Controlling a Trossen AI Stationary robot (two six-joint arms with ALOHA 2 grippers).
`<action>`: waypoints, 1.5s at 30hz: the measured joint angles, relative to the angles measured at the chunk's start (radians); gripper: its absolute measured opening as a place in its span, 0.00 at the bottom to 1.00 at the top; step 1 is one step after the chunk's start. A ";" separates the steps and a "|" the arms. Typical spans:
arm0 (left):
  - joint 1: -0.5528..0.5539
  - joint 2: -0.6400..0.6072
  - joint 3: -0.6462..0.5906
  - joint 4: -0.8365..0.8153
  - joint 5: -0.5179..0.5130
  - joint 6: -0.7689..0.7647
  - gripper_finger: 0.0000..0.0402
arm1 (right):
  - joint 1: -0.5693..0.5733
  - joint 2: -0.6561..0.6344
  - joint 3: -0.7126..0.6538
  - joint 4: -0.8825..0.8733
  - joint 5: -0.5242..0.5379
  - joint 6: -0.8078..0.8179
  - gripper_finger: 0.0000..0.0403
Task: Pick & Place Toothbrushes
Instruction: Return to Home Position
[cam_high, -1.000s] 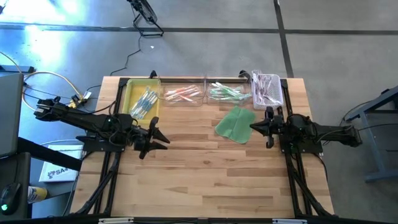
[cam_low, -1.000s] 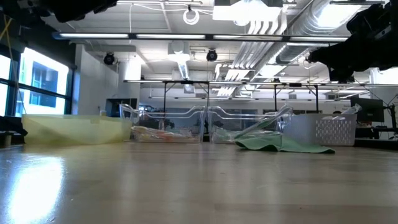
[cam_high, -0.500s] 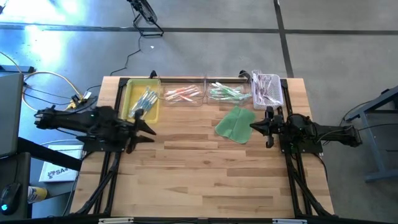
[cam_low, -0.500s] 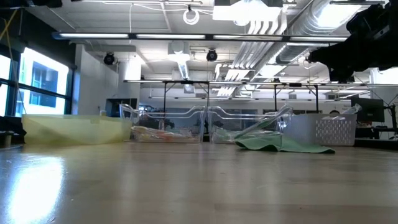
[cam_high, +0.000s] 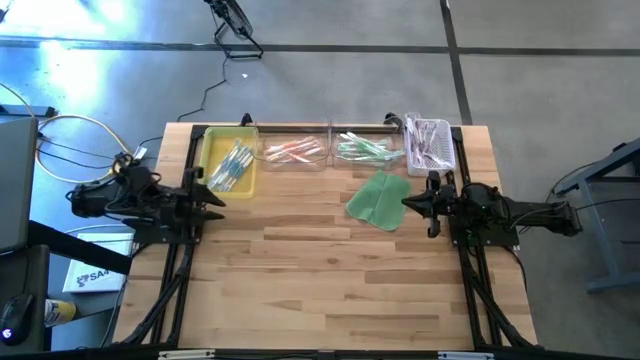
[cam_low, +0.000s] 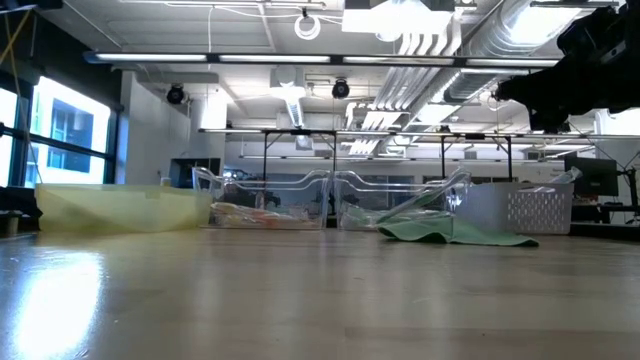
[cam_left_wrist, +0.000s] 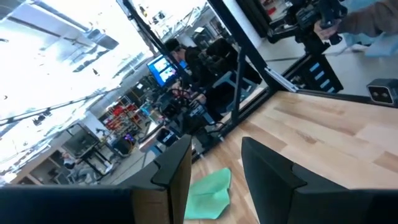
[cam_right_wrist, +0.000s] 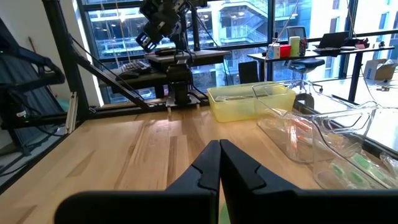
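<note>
step: return home, sorting judged done | left arm (cam_high: 140, 200) at counter (cam_high: 330, 290) edge, jaws spread, empty | right arm (cam_high: 495, 212) parked opposite, jaws pressed together | toothbrushes (cam_high: 232, 165) lie in far bins (cam_high: 207, 158) | next: tuck left arm to rest, nothing to grasp

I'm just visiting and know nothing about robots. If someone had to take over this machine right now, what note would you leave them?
Left gripper: open, empty, at the table's left edge next to the yellow bin.
Right gripper: shut, empty, on the right side by the green cloth.
Toothbrushes: blue ones in the yellow bin, orange ones in the left clear bin, green ones in the right clear bin, purplish ones in the white basket.
Done: sorting looks finished; none shows loose on the table.
Left: probably only parking the arms.
</note>
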 joint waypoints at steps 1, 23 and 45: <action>0.000 -0.008 0.000 -0.007 0.000 0.000 0.34 | 0.000 0.000 0.000 0.000 0.000 0.000 0.00; 0.000 -0.019 -0.219 0.078 -0.003 0.021 0.34 | 0.000 0.000 0.000 -0.001 0.000 -0.030 0.00; 0.000 -0.019 -0.309 0.030 -0.053 0.082 0.34 | 0.000 0.002 -0.002 0.013 -0.002 -0.109 0.00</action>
